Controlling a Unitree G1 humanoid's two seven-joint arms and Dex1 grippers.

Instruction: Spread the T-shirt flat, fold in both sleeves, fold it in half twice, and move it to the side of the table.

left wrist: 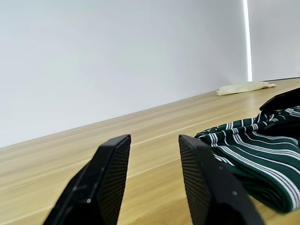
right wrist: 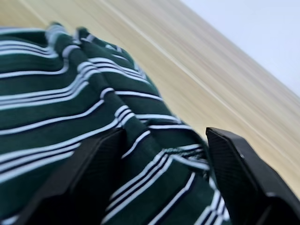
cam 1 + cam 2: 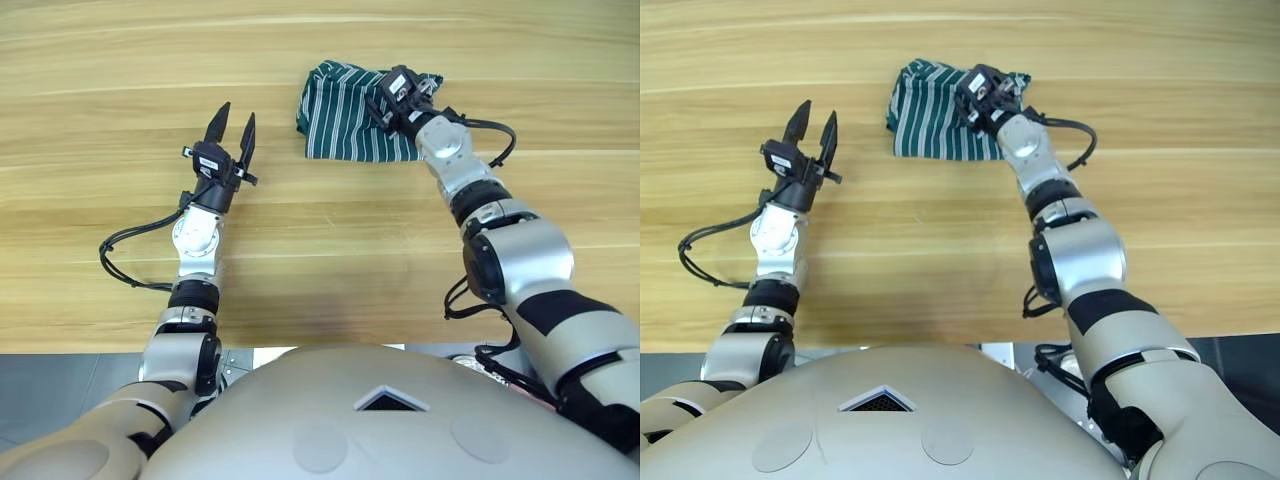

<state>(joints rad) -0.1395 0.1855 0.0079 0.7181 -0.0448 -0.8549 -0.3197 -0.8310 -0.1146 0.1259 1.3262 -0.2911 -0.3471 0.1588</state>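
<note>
The green T-shirt (image 3: 340, 125) with white stripes lies folded into a small rumpled bundle on the far middle of the wooden table (image 3: 110, 70). My right gripper (image 3: 400, 92) rests on the bundle's right far part. In the right wrist view its fingers (image 2: 243, 173) stand apart, with striped cloth (image 2: 70, 98) bunched between them. My left gripper (image 3: 236, 125) is open and holds nothing. It hovers over bare wood a short way left of the shirt, its fingertips pointing away from me. The left wrist view has the shirt (image 1: 262, 150) beside its fingers (image 1: 112, 173).
A pale beige cloth-like object (image 1: 241, 87) lies far off on the table near a white wall. Bare wood stretches to the left, the right and the front of the shirt. The table's near edge (image 3: 60, 352) runs just in front of my body.
</note>
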